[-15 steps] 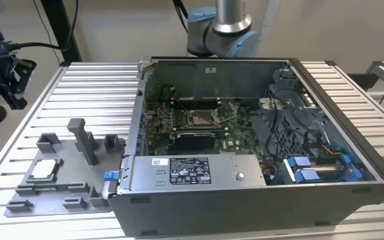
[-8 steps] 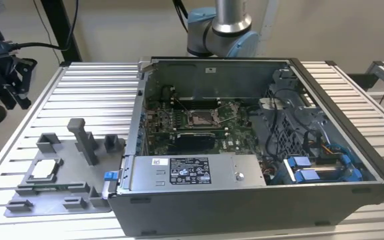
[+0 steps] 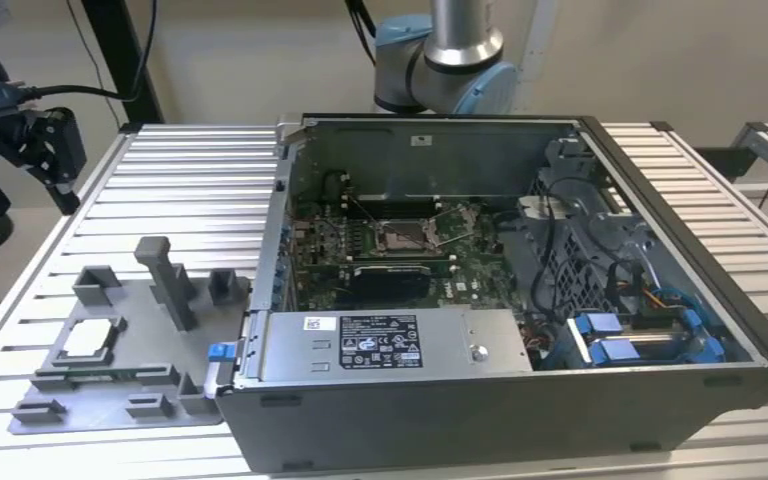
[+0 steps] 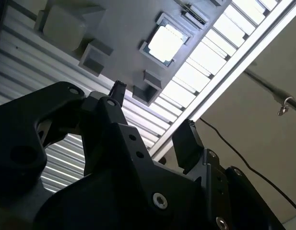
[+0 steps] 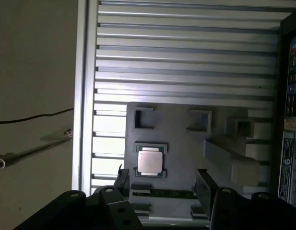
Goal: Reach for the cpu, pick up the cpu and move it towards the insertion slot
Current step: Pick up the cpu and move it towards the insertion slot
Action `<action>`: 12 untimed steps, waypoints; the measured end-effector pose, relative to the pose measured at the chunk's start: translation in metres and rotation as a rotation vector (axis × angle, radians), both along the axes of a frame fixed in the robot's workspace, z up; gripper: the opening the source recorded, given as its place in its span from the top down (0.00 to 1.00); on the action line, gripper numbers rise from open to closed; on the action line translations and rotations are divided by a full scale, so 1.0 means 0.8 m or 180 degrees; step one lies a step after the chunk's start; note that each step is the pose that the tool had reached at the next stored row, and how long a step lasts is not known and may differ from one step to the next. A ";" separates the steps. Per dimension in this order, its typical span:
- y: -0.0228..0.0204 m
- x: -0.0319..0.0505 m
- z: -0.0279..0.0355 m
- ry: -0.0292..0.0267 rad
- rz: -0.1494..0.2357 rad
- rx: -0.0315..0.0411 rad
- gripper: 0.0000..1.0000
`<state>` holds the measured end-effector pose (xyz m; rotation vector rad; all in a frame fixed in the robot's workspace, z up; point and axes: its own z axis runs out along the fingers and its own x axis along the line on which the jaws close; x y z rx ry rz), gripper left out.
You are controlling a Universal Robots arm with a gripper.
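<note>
Presently: one cpu (image 3: 87,340) seated in the grey fixture (image 3: 91,405), lower left of the exterior view; one insertion slot (image 3: 402,237) at centre; two fingers (image 5: 204,184) spread, holding nothing.

The hand (image 4: 152,106) (image 5: 162,175) is cut off at both wrist views' edges.

Silvery-white thin square cpu (image 5: 150,162) shines pale against the matt grey plastic fixture tray (image 3: 97,400). The silver aluminium table (image 3: 184,190) is ribbed in stripes. Flat circuit board (image 3: 315,250) green, plastic drive clips (image 3: 624,345) blue, metal gripper (image 5: 162,177) black.
</note>
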<state>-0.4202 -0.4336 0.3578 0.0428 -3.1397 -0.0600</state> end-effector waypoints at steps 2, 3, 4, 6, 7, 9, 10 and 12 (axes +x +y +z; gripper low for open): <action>0.0000 0.000 -0.0010 -0.0001 -0.0001 0.0000 0.00; 0.0000 0.000 -0.0016 0.0000 -0.0001 0.0000 0.00; 0.0000 0.000 -0.0023 0.0000 -0.0001 0.0000 0.00; 0.0000 0.000 -0.0043 0.0000 -0.0002 0.0000 0.00; 0.0000 0.000 -0.0053 0.0000 -0.0001 0.0000 0.00; 0.0000 0.000 -0.0077 0.0000 -0.0002 0.0000 0.00; -0.0001 0.000 -0.0088 0.0000 -0.0002 0.0000 0.00; -0.0003 0.000 -0.0113 0.0000 -0.0002 0.0000 0.00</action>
